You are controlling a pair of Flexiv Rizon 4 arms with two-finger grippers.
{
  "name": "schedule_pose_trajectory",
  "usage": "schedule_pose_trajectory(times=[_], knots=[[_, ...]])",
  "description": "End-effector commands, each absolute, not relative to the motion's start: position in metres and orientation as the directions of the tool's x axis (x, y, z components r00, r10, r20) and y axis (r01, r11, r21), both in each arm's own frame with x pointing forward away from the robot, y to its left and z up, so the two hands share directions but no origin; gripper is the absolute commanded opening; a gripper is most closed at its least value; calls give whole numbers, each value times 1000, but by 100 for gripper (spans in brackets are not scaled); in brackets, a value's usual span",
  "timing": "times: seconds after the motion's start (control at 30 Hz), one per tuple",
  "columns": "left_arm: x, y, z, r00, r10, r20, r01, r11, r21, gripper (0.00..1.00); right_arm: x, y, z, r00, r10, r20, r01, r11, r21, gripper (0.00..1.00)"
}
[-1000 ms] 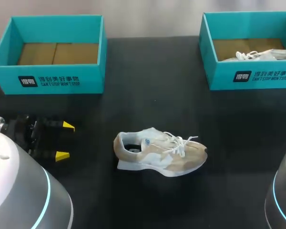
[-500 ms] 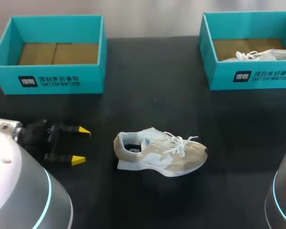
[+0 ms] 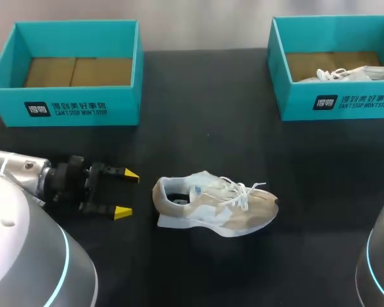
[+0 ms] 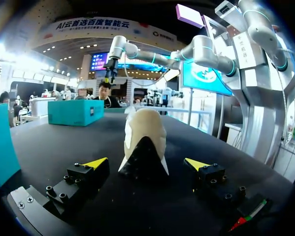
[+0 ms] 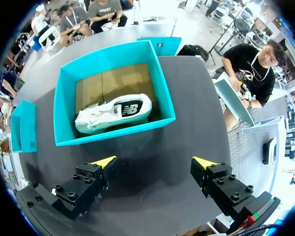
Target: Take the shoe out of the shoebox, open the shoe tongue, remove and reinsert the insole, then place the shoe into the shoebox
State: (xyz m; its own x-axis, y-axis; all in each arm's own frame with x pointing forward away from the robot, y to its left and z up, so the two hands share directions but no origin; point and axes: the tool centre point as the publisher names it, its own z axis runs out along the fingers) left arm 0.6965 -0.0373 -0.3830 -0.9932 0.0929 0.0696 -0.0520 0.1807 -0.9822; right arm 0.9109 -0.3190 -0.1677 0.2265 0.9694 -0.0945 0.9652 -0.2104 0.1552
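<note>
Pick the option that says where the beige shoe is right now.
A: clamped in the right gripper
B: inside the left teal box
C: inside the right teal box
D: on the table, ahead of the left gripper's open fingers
D: the beige shoe lies on the table, and the open left gripper sits just short of its heel without touching it.
</note>
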Motion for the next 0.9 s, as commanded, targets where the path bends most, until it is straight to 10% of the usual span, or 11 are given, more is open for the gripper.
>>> schedule_pose_trajectory(times=[0.03, 0.9], knots=[[695, -39, -387, -995, 76, 71, -54, 203, -978, 100, 911, -318, -168, 228, 969, -96, 965, -212, 156, 100], [700, -94, -405, -989, 57, 134, -122, 184, -975, 100, 911, -318, -168, 228, 969, -96, 965, -212, 156, 100]])
